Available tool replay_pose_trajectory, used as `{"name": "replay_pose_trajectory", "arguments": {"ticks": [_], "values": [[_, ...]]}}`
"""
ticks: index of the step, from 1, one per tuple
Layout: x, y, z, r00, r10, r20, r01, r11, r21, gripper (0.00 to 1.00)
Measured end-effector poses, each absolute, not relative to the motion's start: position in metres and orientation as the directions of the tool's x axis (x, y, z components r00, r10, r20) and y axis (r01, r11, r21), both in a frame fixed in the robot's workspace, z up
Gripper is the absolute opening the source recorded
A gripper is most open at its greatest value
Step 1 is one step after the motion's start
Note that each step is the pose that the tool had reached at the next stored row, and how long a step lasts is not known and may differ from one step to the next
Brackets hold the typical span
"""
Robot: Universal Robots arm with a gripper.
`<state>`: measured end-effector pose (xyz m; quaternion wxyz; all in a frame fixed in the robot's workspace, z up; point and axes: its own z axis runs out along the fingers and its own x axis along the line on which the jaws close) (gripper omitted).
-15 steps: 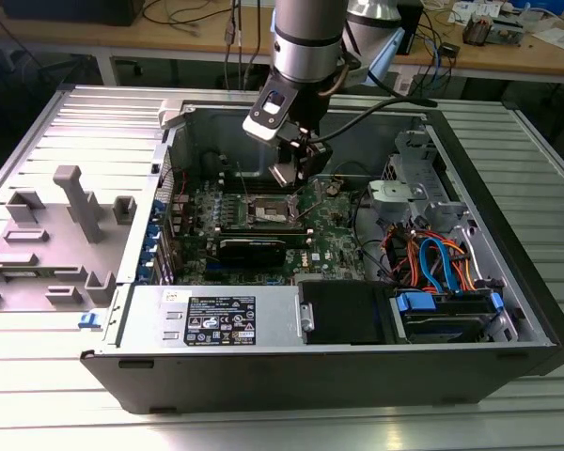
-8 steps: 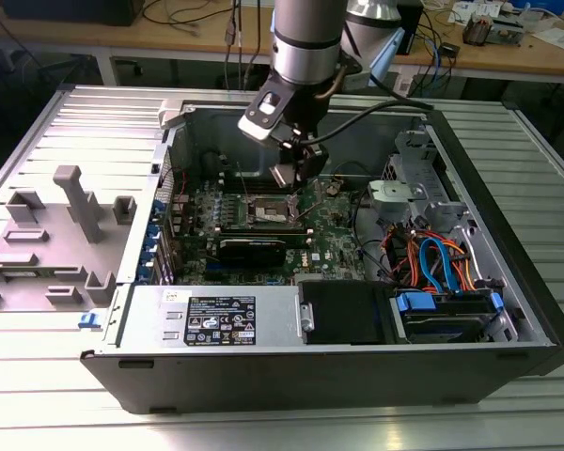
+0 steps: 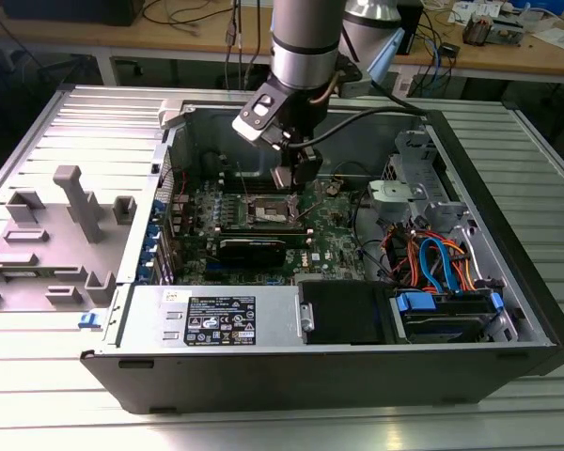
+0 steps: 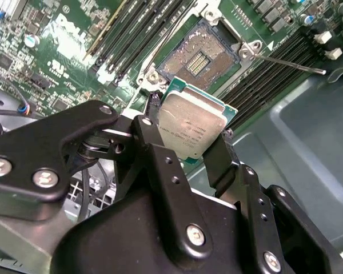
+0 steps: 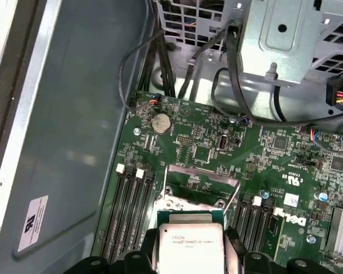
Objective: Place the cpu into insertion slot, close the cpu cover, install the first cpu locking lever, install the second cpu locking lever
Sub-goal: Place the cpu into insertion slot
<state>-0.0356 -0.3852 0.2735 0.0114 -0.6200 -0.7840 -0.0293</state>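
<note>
Grey fixture (image 3: 80, 211) on the worktop (image 3: 38, 376) at the exterior view's left; mid-case the claw (image 4: 190, 124) is clamped on the cpu (image 4: 191, 130), held over the bare insertion slot (image 4: 200, 57), memory slots (image 4: 143, 34) crowding both sides, cables (image 3: 432, 263) further right

The arm (image 3: 305, 38) is showing as a smooth silver-grey cylinder in the exterior view, with a darker band ringing its lower edge. A pale grey block (image 3: 260, 113) with black fittings is sitting at its wrist, and a black cable (image 3: 376, 110) is curving away from there. In the second wrist view the claw (image 4: 188, 134) is presenting matte black links, flat and round-ended, pinned together at round joints. Silver cross-head screws (image 4: 195, 235) are gleaming on the links, and small round holes are dotting the fingers (image 4: 160, 165).
</note>
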Motion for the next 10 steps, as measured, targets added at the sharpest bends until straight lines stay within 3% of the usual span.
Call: {"name": "replay_pose_trajectory", "arguments": {"ticks": [10], "values": [[-0.0392,-0.3852,0.2732,-0.228,0.972,0.054,0.973,0.227,0.032,0.55]]}}
